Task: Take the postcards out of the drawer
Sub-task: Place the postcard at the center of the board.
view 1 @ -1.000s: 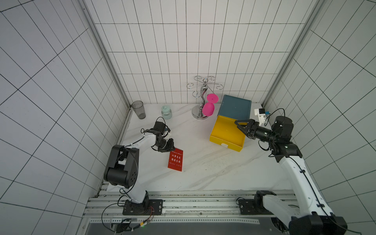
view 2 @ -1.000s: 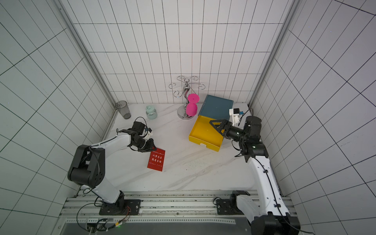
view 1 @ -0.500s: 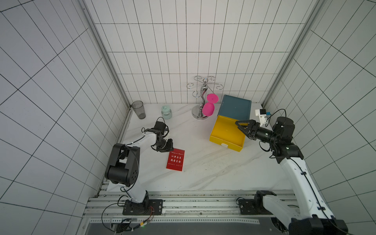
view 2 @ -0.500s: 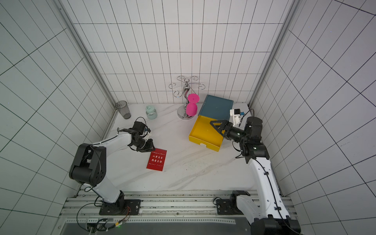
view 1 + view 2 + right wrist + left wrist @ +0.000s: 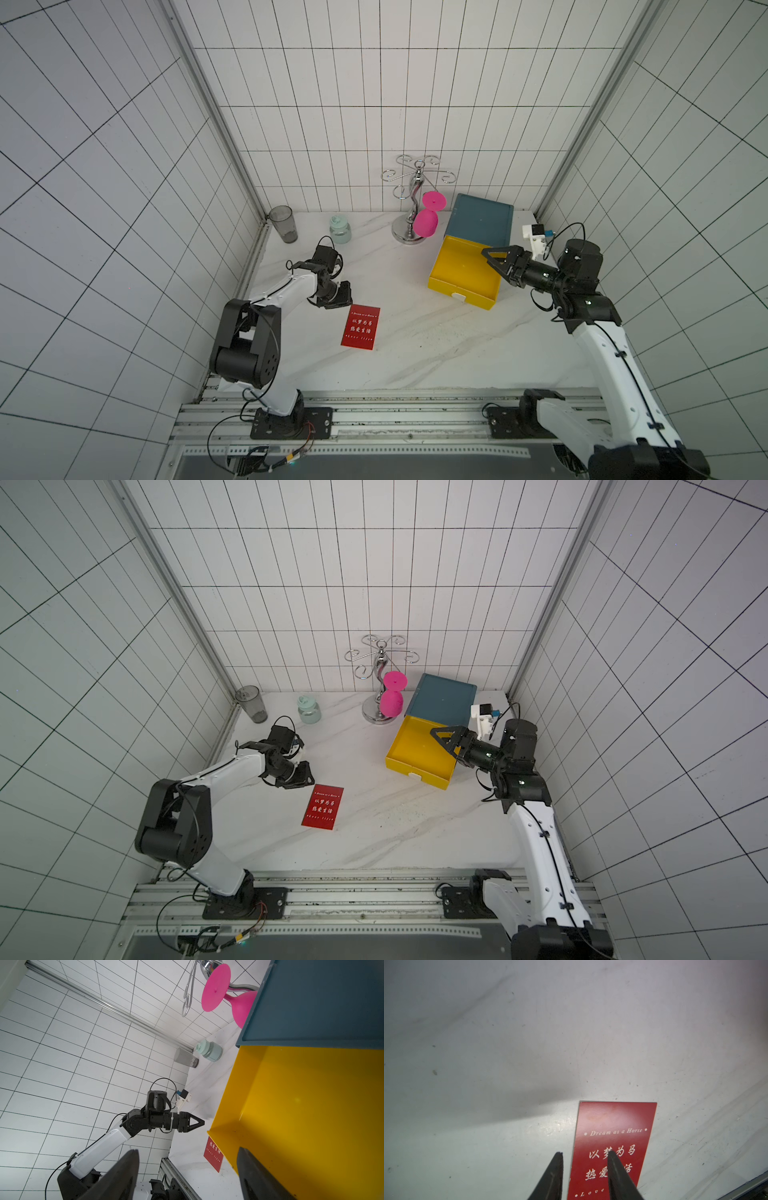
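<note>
The left gripper [image 5: 343,297] hovers just beside the postcards [image 5: 360,327], jaws narrowly parted and holding nothing, which I read as a release. They lie flat with one red face showing, perhaps a stack. The yellow drawer [image 5: 461,270] looks empty. The right gripper [image 5: 494,262] gapes wide over its rim. A white marbled table [image 5: 415,353] sits between tiled walls.

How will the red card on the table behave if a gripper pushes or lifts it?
The card lies flat on the smooth table, so a push would probably slide it. It looks thin, with no raised edge, so pinching it from above is likely hard. It seems light and may bend when held.
</note>
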Robot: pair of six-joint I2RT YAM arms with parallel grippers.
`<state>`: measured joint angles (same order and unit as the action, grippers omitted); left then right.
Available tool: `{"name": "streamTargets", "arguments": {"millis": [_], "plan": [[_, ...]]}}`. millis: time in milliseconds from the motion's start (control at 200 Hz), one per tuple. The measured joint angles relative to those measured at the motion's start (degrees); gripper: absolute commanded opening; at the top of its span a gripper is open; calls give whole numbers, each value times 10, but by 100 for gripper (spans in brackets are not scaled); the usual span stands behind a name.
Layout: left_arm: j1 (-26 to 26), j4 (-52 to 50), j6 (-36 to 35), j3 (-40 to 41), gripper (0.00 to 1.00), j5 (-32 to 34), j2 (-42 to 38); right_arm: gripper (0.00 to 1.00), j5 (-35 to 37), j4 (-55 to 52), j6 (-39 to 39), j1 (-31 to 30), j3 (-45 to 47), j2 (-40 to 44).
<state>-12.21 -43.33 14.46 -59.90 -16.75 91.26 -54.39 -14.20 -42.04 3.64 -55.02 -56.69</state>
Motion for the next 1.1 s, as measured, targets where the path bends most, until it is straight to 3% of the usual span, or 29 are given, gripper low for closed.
{"name": "streamTargets", "arguments": {"millis": [270, 565, 1099], "plan": [[-83, 11, 6, -28, 41, 21, -93, 77, 48, -107, 64, 37, -107, -37], [-58, -33, 116, 21, 48, 107, -60, 77, 63, -160, 108, 39, -129, -37], [-60, 48, 280, 201, 48, 47, -121, 77, 58, -170, 125, 47, -104, -36]]}}
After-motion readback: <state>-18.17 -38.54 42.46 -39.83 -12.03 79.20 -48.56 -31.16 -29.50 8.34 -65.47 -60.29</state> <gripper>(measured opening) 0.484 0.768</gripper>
